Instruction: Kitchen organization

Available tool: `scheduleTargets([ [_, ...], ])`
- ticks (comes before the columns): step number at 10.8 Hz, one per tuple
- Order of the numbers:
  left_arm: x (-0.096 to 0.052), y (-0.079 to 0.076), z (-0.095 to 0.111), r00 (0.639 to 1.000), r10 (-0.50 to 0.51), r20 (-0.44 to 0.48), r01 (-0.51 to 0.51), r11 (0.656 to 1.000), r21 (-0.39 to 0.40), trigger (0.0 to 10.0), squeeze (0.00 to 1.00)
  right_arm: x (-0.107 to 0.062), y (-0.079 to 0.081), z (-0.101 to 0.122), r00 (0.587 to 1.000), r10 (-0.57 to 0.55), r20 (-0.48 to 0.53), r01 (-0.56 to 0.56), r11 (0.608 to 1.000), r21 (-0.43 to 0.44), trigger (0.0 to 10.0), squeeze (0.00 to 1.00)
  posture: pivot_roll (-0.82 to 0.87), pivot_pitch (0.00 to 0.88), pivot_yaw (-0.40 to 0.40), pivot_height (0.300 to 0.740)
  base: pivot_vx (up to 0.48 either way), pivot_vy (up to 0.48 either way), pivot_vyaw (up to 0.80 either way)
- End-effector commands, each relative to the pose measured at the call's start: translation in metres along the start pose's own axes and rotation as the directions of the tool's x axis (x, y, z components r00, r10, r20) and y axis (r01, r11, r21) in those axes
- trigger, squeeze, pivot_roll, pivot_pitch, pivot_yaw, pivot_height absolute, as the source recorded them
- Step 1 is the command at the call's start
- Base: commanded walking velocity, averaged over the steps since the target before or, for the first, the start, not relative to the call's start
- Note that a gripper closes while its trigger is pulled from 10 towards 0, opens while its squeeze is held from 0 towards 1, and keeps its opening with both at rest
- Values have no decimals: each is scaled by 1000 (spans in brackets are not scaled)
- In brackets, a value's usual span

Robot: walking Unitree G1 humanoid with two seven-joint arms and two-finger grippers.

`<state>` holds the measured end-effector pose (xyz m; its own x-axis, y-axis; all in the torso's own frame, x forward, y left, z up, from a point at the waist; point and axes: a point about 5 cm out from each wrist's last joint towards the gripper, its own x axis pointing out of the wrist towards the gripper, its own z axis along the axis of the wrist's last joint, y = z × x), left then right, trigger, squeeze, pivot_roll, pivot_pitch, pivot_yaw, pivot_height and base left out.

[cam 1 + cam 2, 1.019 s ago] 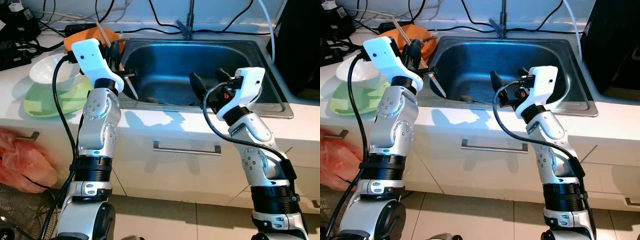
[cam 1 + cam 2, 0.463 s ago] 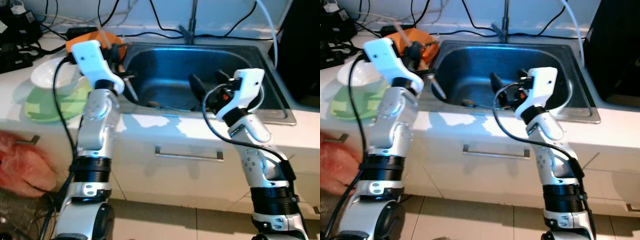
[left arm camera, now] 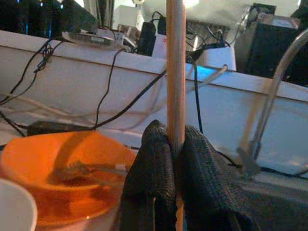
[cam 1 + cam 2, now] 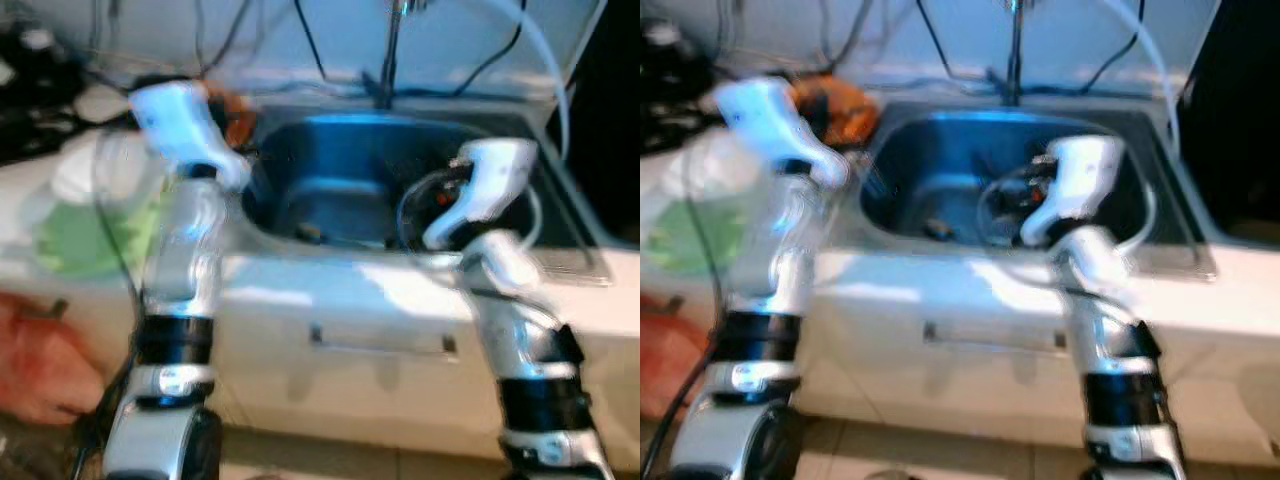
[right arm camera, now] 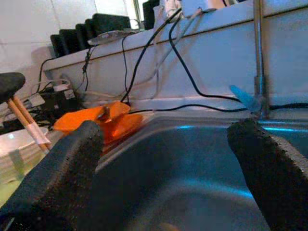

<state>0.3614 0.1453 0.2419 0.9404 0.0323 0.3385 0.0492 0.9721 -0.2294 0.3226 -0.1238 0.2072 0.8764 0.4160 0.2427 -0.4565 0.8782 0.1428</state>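
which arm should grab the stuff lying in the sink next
Right, probably. The right gripper is open and empty over the sink, while the left gripper is shut on chopsticks beside the orange bowl.

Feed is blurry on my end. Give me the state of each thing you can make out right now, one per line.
Left gripper: shut on wooden chopstick, held upright.
Right gripper: open, empty, over the steel sink.
Orange bowl: upright on the counter, a utensil resting inside.
Drawer under the sink: closed.
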Motion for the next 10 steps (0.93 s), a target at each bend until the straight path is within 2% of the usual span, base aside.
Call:
scheduleTargets([
  [1,0,-11,2,999,-30,13,30,1000,-9,0,0,-3,-7,6,1000,-25,13,25,1000,-19,10000,788,5,52,45,740,0,0,0],
  [2,0,-11,2,999,-32,13,32,999,-3,0,0,-3,-7,5,1000,-24,11,24,1000,-16,10000,788,5,53,45,740,0,0,0],
  [3,0,-11,1,1000,-28,9,28,1000,-7,0,0,-3,-7,4,1000,-21,6,21,1000,-9,10000,561,6,54,44,740,0,0,0],
  [4,-1,-13,1,999,-31,5,32,999,-14,0,0,-3,-5,4,1000,-13,4,13,1000,9,10000,0,6,55,45,740,0,0,0],
  [6,0,-12,-6,999,-23,-36,19,995,-93,0,0,-3,-4,5,1000,-10,7,10,1000,11,10000,0,5,55,46,740,0,0,0],
  [9,1,-11,-6,999,-32,-31,29,995,-91,0,0,-2,-5,5,1000,-24,5,24,1000,4,10000,0,3,53,46,740,0,0,0],
  [10,1,-13,-4,999,-38,-20,36,995,-97,588,0,-2,-6,6,1000,-30,8,30,1000,3,10000,0,4,52,46,740,0,0,0],
])
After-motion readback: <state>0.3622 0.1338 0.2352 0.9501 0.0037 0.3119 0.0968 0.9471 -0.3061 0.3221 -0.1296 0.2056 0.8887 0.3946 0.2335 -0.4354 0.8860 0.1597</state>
